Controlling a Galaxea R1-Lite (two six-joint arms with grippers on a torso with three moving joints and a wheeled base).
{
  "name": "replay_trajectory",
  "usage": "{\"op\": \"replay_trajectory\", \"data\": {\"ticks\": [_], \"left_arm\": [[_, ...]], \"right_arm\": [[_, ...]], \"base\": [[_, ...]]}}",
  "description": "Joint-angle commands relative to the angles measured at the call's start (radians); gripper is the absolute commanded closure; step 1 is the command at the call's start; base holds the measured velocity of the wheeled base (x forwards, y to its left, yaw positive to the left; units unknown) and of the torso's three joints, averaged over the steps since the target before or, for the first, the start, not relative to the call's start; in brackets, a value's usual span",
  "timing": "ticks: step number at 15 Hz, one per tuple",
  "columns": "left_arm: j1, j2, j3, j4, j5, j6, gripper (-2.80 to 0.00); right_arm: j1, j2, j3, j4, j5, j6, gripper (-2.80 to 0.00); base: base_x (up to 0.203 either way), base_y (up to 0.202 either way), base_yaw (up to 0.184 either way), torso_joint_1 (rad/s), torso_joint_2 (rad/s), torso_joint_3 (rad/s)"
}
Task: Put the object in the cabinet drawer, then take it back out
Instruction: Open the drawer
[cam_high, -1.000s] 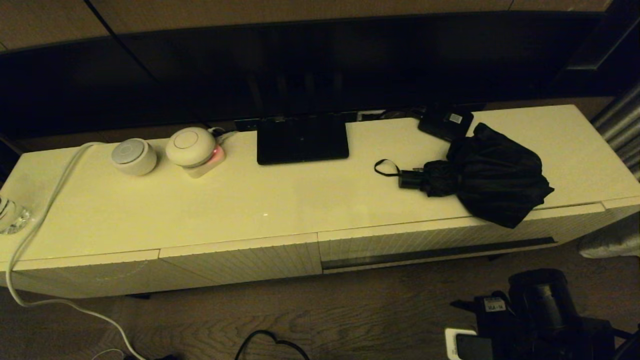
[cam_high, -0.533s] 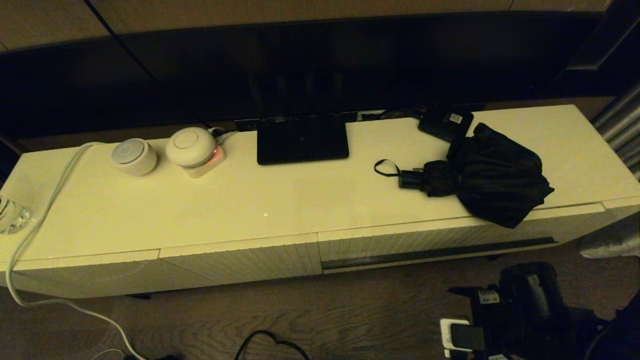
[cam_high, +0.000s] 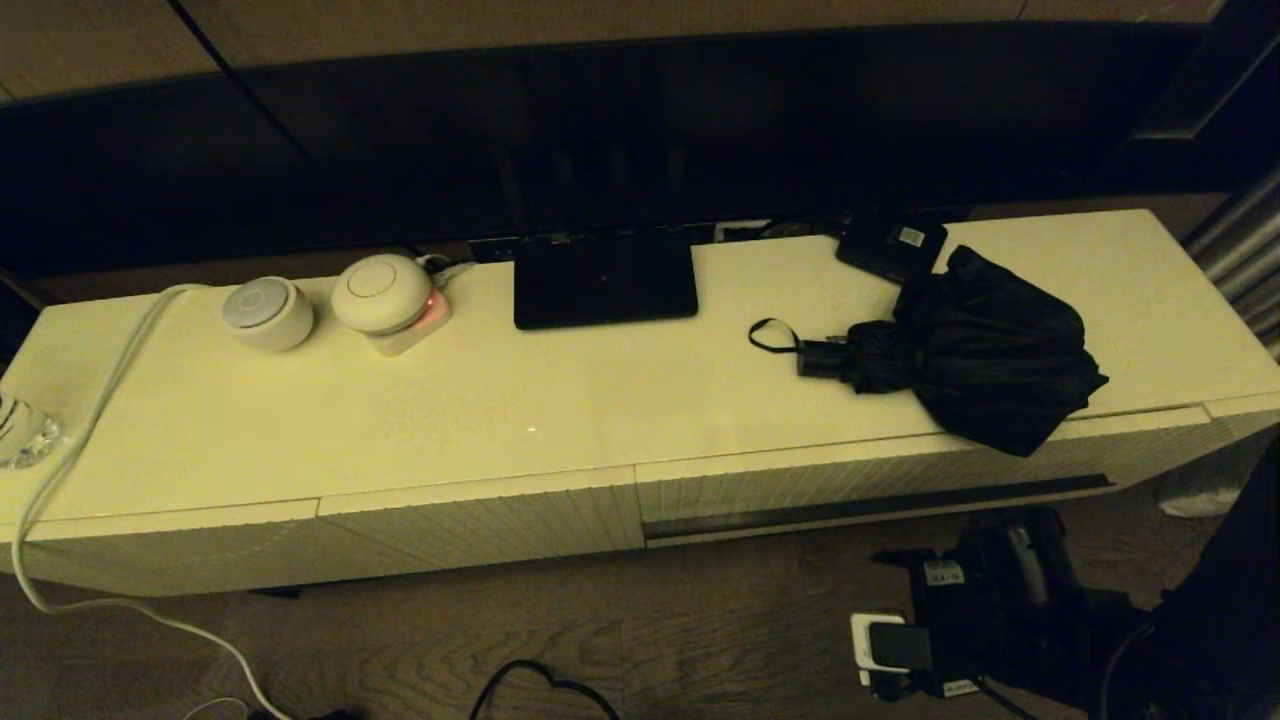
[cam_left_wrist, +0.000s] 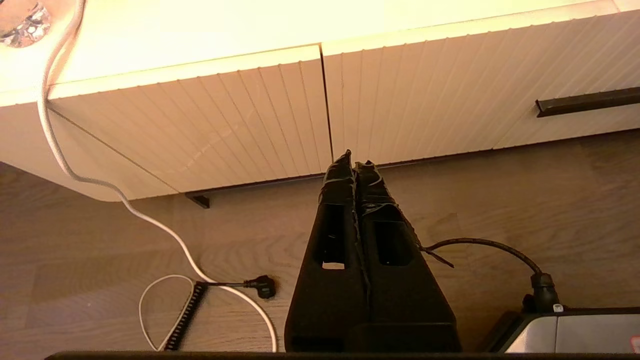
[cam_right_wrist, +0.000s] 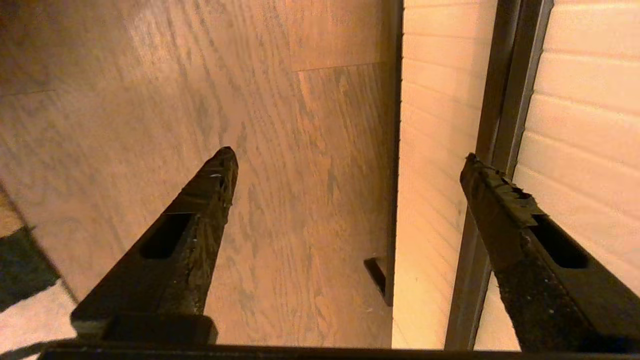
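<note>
The object, a black folding umbrella (cam_high: 985, 350), lies on the cabinet top at the right, its handle and strap loop (cam_high: 775, 335) pointing left and its canopy overhanging the front edge. The cabinet drawer (cam_high: 860, 480) below it is closed, with a dark slot (cam_high: 880, 505) along its lower edge. My right arm (cam_high: 1000, 610) hangs low over the floor in front of the drawer. My right gripper (cam_right_wrist: 348, 159) is open and empty, one fingertip (cam_right_wrist: 475, 170) in front of the slot (cam_right_wrist: 500, 100). My left gripper (cam_left_wrist: 352, 162) is shut and empty, parked well above the floor before the cabinet fronts (cam_left_wrist: 260, 115).
On the cabinet top stand a black screen base (cam_high: 605, 280), a small black box with a white label (cam_high: 892, 245), two round white devices (cam_high: 267, 312) (cam_high: 382, 292) and a glass (cam_high: 20, 430). A white cable (cam_high: 90, 420) runs down to the floor; a black cable (cam_high: 545, 685) lies there.
My right arm has moved left and closer to the drawer front. The umbrella and the drawer have not moved.
</note>
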Motion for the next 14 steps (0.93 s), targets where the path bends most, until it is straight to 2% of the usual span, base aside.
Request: {"op": "replay_trajectory", "data": {"ticks": [1,14], "left_arm": [[0.000,0.000,0.003,0.000,0.000,0.000,0.00],[0.000,0.000,0.003,0.000,0.000,0.000,0.00]], "right_arm": [[0.001,0.034,-0.019,-0.023,-0.001,-0.008,-2.80],[-0.013,0.137,-0.113,-0.069,-0.002,-0.003,-2.80]], "base": [[0.000,0.000,0.000,0.000,0.00,0.000],[0.000,0.000,0.000,0.000,0.00,0.000]]}}
